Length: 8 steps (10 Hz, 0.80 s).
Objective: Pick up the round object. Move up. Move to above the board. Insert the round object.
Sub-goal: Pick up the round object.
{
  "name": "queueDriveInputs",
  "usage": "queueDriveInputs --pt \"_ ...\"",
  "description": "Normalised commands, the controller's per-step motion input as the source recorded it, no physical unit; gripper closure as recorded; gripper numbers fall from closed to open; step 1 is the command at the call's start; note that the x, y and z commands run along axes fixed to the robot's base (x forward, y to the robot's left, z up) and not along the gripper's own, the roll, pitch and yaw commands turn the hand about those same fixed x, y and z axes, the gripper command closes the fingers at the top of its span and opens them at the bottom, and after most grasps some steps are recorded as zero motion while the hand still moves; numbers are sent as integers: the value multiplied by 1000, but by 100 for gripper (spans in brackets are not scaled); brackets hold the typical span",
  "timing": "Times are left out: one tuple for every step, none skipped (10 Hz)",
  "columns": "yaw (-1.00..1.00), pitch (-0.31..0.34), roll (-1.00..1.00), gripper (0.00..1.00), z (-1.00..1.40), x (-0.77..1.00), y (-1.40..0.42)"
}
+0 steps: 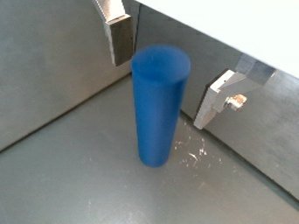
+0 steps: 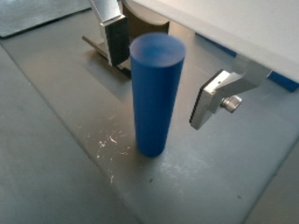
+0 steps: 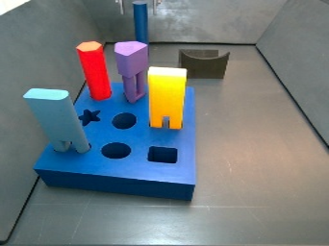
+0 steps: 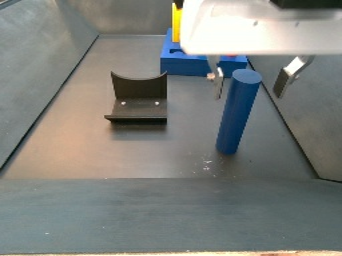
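The round object (image 1: 160,105) is a tall medium-blue cylinder standing upright on the grey floor, seen in both wrist views (image 2: 156,92) and in both side views (image 3: 139,19) (image 4: 237,110). My gripper (image 1: 160,87) (image 2: 158,94) is open and straddles the cylinder's upper part. One silver finger (image 1: 117,39) and the other finger (image 1: 214,98) stand on either side with a gap to the blue surface. The board (image 3: 122,173) is a thick dark-blue block near the front in a side view, and sits behind the gripper (image 4: 251,92) in the other.
On the board stand a light-blue rectangular peg (image 3: 58,120), a red peg (image 3: 92,69), a purple peg (image 3: 130,69) and a yellow peg (image 3: 166,96). The dark fixture (image 4: 136,100) (image 3: 203,62) sits on the floor beside the cylinder. Grey walls enclose the floor.
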Motion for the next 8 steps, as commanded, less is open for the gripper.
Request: queueDriveInputs --pt "0 -111 -106 0 -309 129 0" --pt "0 -96 -97 0 -280 0 0" --pt "0 -67 -79 0 -54 -40 0" --pt "0 0 -16 0 0 0 0" --pt "0 0 0 0 0 0 0" --pt "0 0 0 100 0 0 0" --pt "0 0 0 100 0 0 0" --pt "0 0 0 100 0 0 0"
